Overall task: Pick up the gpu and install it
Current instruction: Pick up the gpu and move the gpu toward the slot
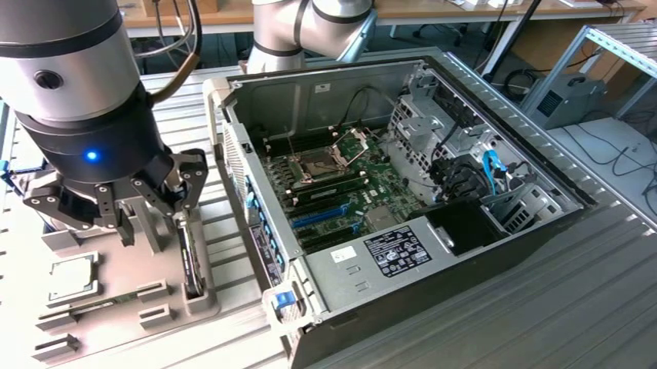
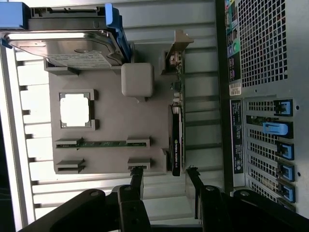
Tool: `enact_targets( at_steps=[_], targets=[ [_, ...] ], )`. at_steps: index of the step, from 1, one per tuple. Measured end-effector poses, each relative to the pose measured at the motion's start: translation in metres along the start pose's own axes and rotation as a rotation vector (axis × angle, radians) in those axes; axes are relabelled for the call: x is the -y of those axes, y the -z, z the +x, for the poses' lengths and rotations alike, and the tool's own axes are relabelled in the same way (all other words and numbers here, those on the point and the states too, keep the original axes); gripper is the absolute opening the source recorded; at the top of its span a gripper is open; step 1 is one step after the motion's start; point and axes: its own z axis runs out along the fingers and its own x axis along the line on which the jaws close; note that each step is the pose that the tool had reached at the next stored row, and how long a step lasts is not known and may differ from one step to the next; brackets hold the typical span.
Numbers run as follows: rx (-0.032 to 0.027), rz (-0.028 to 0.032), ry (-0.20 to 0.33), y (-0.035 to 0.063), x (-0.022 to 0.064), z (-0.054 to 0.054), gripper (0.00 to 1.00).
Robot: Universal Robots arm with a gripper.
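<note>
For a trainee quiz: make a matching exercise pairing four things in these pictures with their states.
Things:
1. gpu
2. processor chip
3. hard drive
4. gripper

States:
A. square, lying flat
B. open
C. black, standing on edge
D. silver, blue-edged

Pairs: 1-C, 2-A, 3-D, 4-B

A ribbed metal table (image 1: 575,307) fronts wooden desks (image 1: 431,11), an aluminium frame (image 1: 624,42) and floor cables (image 1: 626,157).
</note>
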Motion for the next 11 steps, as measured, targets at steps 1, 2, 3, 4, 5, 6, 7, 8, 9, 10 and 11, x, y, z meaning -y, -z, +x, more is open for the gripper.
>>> enact_targets(
  at_steps=[1, 2, 3, 4, 5, 6, 7, 8, 9, 10, 11],
  targets=[
    [0.0, 0.0003, 0.0, -0.0004, 0.0, 0.0, 0.48],
    [0.0001, 0.0007, 0.0, -0.0009, 0.0, 0.0, 0.48],
    [0.0001, 0.0011, 0.0, -0.0012, 0.0, -0.0001, 0.48],
    [0.0001, 0.0017, 0.0, -0.0018, 0.0, -0.0001, 0.48],
    [0.0001, 0.0021, 0.0, -0.0026, 0.0, -0.0001, 0.48],
    [0.0002, 0.0023, 0.0, -0.0029, 0.0, -0.0002, 0.48],
    [0.0003, 0.0025, 0.0, -0.0033, 0.0, -0.0002, 0.48],
    [0.0002, 0.0029, 0.0, -0.0038, 0.0, -0.0002, 0.48],
    [0.0003, 0.0032, 0.0, -0.0042, 0.0, -0.0003, 0.48],
    [0.0003, 0.0035, 0.0, -0.0045, -0.0001, -0.0004, 0.48],
    [0.0003, 0.0039, 0.0, -0.0049, 0.0, -0.0004, 0.48]
  ],
)
